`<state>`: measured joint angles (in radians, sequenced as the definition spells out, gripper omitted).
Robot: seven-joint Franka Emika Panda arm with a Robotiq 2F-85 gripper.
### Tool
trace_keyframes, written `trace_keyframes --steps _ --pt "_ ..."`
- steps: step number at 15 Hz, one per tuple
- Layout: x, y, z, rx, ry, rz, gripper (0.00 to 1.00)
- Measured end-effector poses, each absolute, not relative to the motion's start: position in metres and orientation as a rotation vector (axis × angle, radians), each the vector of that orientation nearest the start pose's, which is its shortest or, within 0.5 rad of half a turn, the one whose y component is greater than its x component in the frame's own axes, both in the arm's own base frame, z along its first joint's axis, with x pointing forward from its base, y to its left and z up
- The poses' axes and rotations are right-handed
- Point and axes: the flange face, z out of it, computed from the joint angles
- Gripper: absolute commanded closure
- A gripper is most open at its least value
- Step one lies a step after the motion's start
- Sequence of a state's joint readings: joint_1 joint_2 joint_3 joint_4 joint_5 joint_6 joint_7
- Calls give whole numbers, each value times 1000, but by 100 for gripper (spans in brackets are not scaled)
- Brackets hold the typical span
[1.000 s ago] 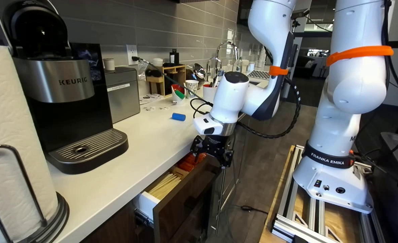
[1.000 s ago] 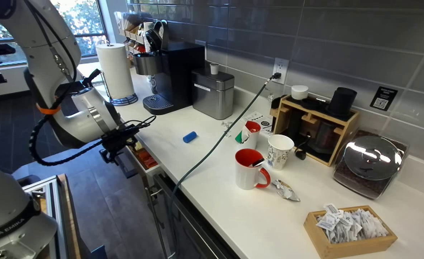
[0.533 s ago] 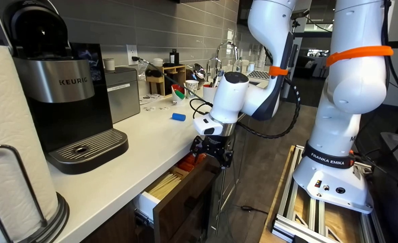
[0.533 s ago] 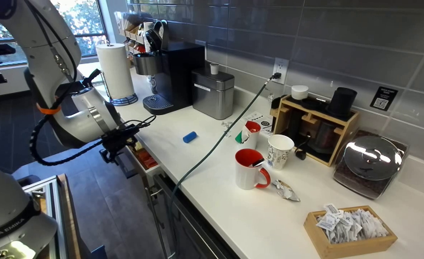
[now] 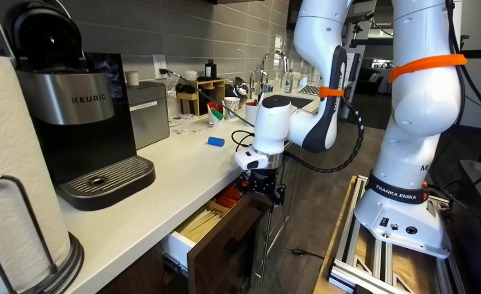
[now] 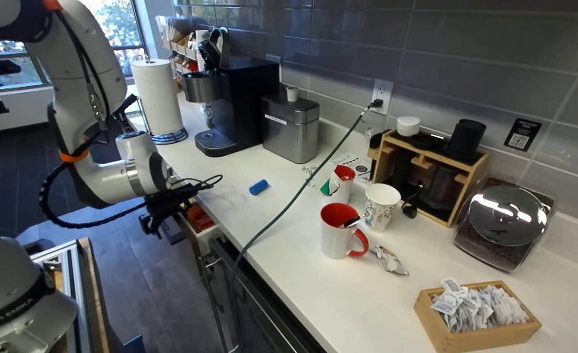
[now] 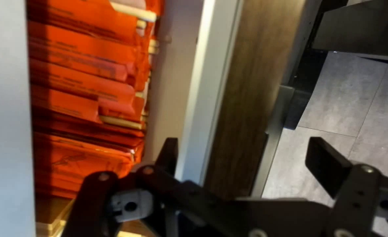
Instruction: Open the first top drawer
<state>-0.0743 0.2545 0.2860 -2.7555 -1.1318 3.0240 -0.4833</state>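
The first top drawer (image 5: 226, 249) stands partly open under the counter in an exterior view. It has a dark brown front and a white box side, with wooden stirrers and orange packets in its compartments. In an exterior view its near end (image 6: 209, 235) shows, with the rest mostly behind my arm. My gripper (image 5: 261, 195) is open, pointing down at the drawer front's far end; it also shows in an exterior view (image 6: 159, 226). In the wrist view my open fingers (image 7: 243, 146) straddle the front panel (image 7: 246, 98): one over the drawer's inside, one over the floor. Contact cannot be told.
The white counter (image 5: 175, 179) overhangs the drawer. On it stand a coffee machine (image 5: 101, 171), a paper towel roll (image 5: 16, 163), a blue cylinder (image 5: 216, 141) and mugs (image 6: 338, 235). A cable (image 6: 289, 206) crosses the counter and hangs over its edge.
The arm has moved and the wrist is more upright. My gripper has shifted slightly along the drawer front. The drawer front sits very slightly further out than before.
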Motion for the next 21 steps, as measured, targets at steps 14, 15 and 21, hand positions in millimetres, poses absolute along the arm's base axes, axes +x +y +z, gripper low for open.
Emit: trace_keyframes --steps 14,15,21 --pt "345 106 165 2072 2407 90 0" --pt "345 104 167 2089 2405 114 0" --pt "343 91 180 2177 2379 258 0"
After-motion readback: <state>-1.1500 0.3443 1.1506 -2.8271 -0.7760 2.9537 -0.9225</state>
